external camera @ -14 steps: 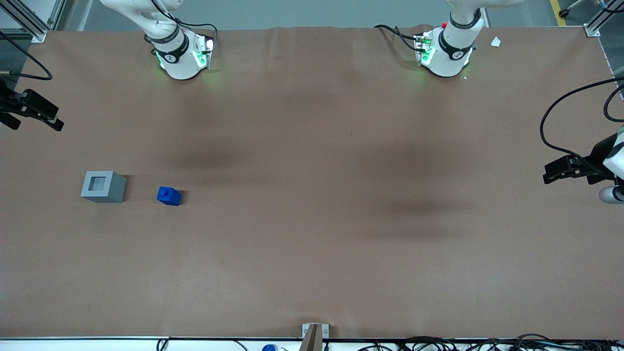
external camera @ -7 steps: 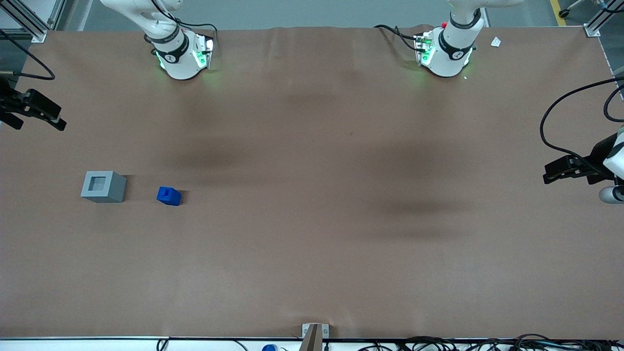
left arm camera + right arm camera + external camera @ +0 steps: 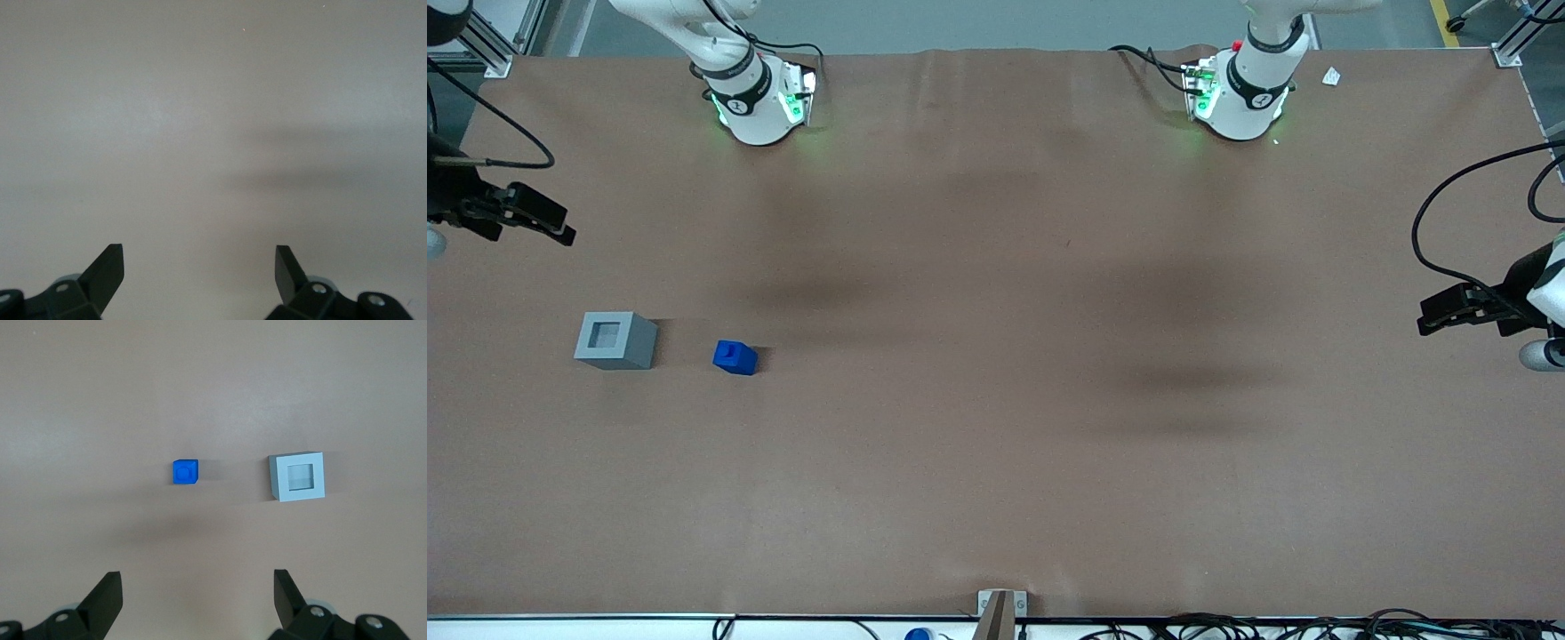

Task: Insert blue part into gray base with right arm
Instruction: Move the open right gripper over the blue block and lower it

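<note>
The blue part (image 3: 735, 357) sits on the brown table with its stub up, beside the gray base (image 3: 615, 340), whose square socket faces up. Both also show in the right wrist view: the blue part (image 3: 185, 471) and the gray base (image 3: 297, 477), a short gap apart. My right gripper (image 3: 541, 219) hangs high over the working arm's end of the table, farther from the front camera than the base. In the right wrist view the gripper (image 3: 198, 587) is open and empty, well above both blocks.
The two arm bases (image 3: 758, 98) (image 3: 1238, 93) stand at the table's edge farthest from the front camera. A small bracket (image 3: 1000, 606) sits at the near edge. Cables (image 3: 1449, 213) hang at the parked arm's end.
My right gripper has moved a little inward over the table, toward the blocks. The blue part and gray base have not moved.
</note>
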Controlling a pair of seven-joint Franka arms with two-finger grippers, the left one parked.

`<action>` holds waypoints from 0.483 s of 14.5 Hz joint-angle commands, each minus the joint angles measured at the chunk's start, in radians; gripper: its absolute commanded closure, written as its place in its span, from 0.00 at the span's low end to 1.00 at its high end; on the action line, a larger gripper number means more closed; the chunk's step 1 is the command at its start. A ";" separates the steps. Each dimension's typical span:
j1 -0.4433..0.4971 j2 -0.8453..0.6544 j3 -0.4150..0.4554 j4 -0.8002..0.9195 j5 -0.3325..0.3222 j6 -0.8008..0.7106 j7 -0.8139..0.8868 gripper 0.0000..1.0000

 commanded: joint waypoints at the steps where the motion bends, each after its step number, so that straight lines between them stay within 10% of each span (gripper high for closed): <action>1: 0.005 0.025 0.002 -0.037 0.007 0.046 0.029 0.00; 7: 0.074 0.063 0.002 -0.162 0.006 0.207 0.182 0.00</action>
